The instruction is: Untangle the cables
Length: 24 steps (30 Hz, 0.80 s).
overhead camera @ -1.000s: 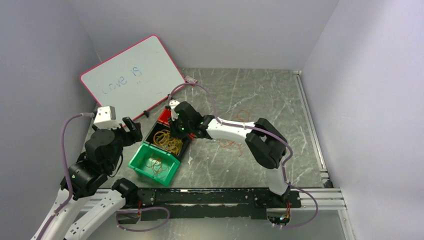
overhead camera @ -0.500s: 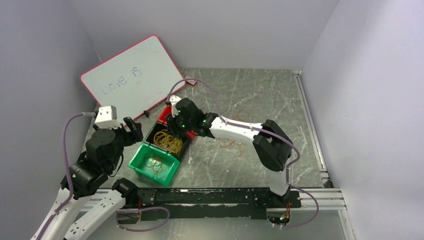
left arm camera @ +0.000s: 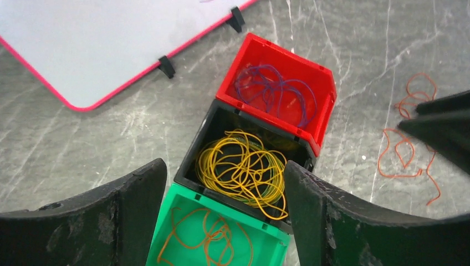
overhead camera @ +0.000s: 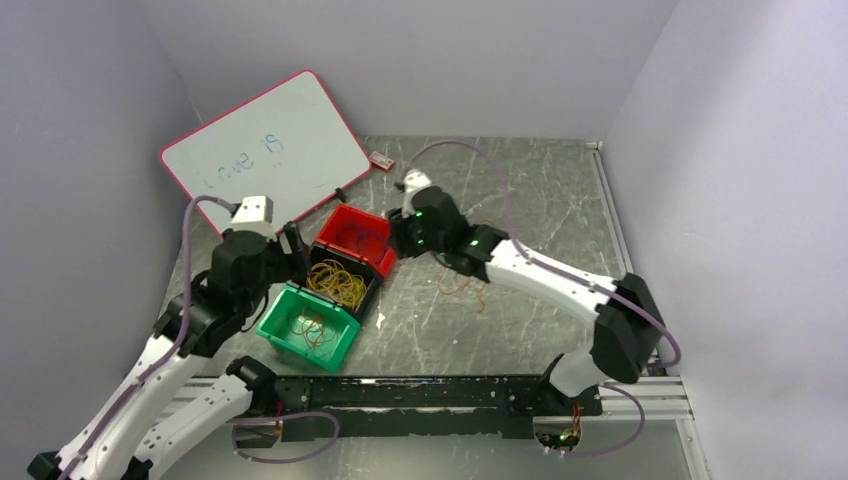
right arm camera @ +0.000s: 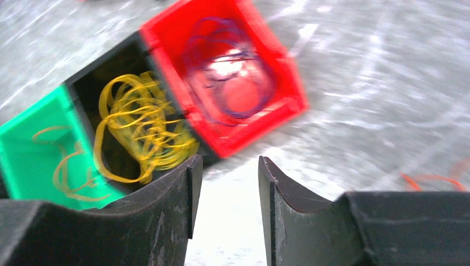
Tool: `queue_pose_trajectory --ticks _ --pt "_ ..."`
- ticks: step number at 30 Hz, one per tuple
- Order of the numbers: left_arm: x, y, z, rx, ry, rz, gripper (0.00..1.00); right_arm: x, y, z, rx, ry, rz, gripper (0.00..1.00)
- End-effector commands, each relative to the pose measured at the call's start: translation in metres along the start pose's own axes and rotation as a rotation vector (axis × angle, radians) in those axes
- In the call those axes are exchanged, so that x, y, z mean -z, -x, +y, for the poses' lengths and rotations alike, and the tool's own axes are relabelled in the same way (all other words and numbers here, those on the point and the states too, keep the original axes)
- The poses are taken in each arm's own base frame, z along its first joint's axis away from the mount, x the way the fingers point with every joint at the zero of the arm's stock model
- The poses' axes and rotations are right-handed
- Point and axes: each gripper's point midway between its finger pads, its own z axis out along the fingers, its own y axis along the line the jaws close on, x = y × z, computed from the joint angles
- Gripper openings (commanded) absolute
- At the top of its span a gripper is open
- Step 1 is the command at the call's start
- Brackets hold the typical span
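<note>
Loose orange-red wiry cables [left arm camera: 409, 149] lie on the grey marbled worktop [overhead camera: 540, 200], right of the red plastic bin [left arm camera: 327, 108]. They are nearer the right end effector [right arm camera: 226, 165], narrowly parted and empty; the left end effector [left arm camera: 224, 169] gapes empty.

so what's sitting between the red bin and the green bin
The black bin, holding a tangle of yellow cables, butted against both. The left wrist view shows it most clearly.

Red bin [right arm camera: 255, 130] beyond the right gripper [right arm camera: 227, 166]: motion-blurred. Green bin [left arm camera: 266, 244] between the left gripper [left arm camera: 224, 172] and its fingers: cut by the lower edge.
</note>
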Motion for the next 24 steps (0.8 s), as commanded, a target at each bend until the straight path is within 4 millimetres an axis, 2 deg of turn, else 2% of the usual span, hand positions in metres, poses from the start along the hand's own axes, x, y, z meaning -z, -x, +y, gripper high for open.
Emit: queue_pose_trajectory --ticks 1,5,8,11,13,14,19,24 --pt "-0.009 0.0 -0.023 0.032 -0.091 0.017 0.82 0.033 -0.01 -0.081 -0.096 -0.225 0.038 0.45" --pt "-0.016 -0.008 -0.038 0.051 -0.163 0.029 0.84 0.056 -0.031 -0.13 -0.138 -0.33 0.1 0.46" --pt "-0.02 -0.014 -0.05 0.047 -0.218 0.049 0.83 0.064 -0.05 -0.154 -0.158 -0.355 0.171 0.48" --pt "-0.023 -0.021 -0.061 0.043 -0.267 0.082 0.82 0.062 -0.066 -0.166 -0.172 -0.342 0.239 0.5" --pt "-0.024 -0.026 -0.067 0.038 -0.293 0.108 0.81 0.057 -0.074 -0.168 -0.171 -0.324 0.274 0.51" --pt "-0.025 -0.028 -0.069 0.039 -0.303 0.118 0.81 0.056 -0.077 -0.177 -0.19 -0.334 0.281 0.51" --pt "-0.027 -0.032 -0.076 0.05 -0.333 0.138 0.79 0.041 -0.09 -0.197 -0.202 -0.352 0.317 0.51" --pt "-0.026 -0.035 -0.078 0.055 -0.342 0.148 0.79 0.027 -0.099 -0.206 -0.218 -0.338 0.345 0.51"
